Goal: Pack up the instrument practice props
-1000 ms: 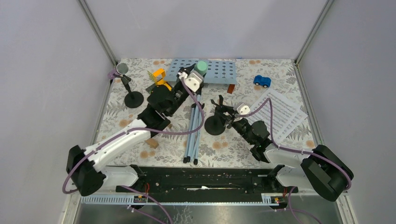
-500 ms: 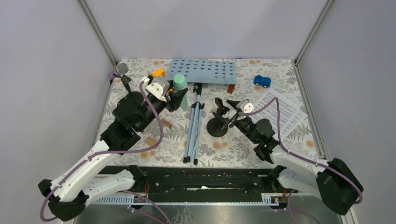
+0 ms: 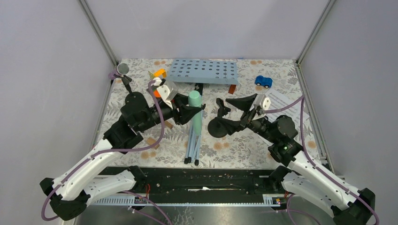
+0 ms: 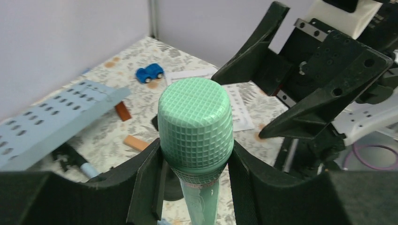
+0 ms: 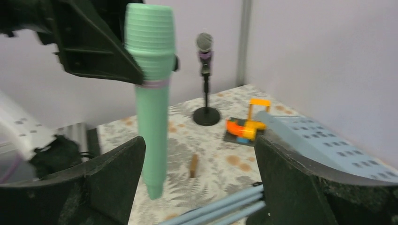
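Left hand (image 3: 191,108) is clamped on the mint-green microphone (image 3: 195,112) just below its head, holding it clear of the surface (image 3: 281,75), above the tripod legs (image 3: 192,145). Right hand (image 3: 231,113) has its jaws wide apart and grips nothing. It faces the microphone from just beside it, without contact.

The leaf-patterned desk (image 3: 244,145) carries a blue music rack (image 3: 204,71). Right of the rack lie a toy car (image 3: 263,81) and sheet music (image 3: 294,105). To its left stands a microphone stand (image 3: 126,82), and in front a black holder (image 3: 216,127).
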{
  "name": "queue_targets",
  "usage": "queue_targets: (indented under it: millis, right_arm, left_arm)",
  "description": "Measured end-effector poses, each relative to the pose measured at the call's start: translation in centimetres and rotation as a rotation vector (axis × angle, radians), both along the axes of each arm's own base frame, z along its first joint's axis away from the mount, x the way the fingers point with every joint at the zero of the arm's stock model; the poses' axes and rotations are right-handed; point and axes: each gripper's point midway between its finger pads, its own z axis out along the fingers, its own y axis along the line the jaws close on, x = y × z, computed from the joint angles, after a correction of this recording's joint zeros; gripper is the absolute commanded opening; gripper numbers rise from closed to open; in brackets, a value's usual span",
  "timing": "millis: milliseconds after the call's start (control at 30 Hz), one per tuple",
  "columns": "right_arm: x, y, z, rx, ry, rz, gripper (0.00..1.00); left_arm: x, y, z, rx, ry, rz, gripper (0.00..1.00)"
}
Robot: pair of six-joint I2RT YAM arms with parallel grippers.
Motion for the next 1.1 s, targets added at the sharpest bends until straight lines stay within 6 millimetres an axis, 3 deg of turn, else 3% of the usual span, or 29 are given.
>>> queue_targets:
  millis: [67,233,500,800,967,1100]
  right_arm:
    - [-0.8,0.8,0.0,0.008,0.041,0.068,0.9]
    - [-1.1,2.0,-2.5,-0.023,0.169,0.133,0.9]
    - [0.0,0.6,-4.7,-0.107,0.183,0.025,0.91]
    - [5.7,-1.7,-7.7,-0.294,0.316,-0.289,0.91]
    - [8.9,-1.3,-7.3,-0.396,0.385,-0.385,0.86]
    - [10.5,-0.7,-8.7,-0.474,0.439,-0.42,0.79]
  left_arm:
    - [-0.2,-0.8,-0.4,-0.015,0.048,-0.032,0.0]
    - [0.6,-1.8,-2.7,-0.014,0.202,-0.002,0.0]
    - [2.0,-0.7,-7.7,-0.011,0.435,0.167,0.0]
    - [2.0,-0.5,-11.9,0.009,0.573,0.225,0.0]
    - [2.0,-0.5,-12.1,0.009,0.585,0.23,0.0]
    - [2.0,-0.5,-12.1,0.011,0.586,0.23,0.0]
